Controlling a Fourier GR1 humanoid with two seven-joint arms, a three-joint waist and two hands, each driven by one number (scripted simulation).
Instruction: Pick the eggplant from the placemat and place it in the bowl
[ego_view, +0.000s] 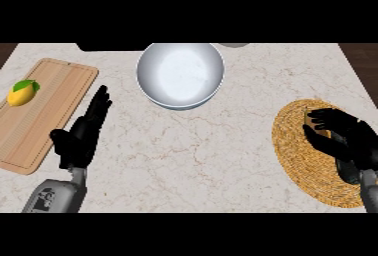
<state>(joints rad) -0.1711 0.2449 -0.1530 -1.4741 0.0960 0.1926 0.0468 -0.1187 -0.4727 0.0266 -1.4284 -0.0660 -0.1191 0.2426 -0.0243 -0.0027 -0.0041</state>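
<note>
Pick-up step: the right hand is down on the woven placemat at the right of the worktop, fingers curled around something mostly hidden, by my judgement the eggplant, with only a sliver showing at the fingertips. Next comes a lift and a carry left and far to the white bowl. The left hand rests open, fingers straight, beside the cutting board.

Scene evenly and brightly lit, soft glare seen inside the bowl, faint shadow cast beneath its rim onto the table, black hands rendered dark with little detail, no blur noted.
</note>
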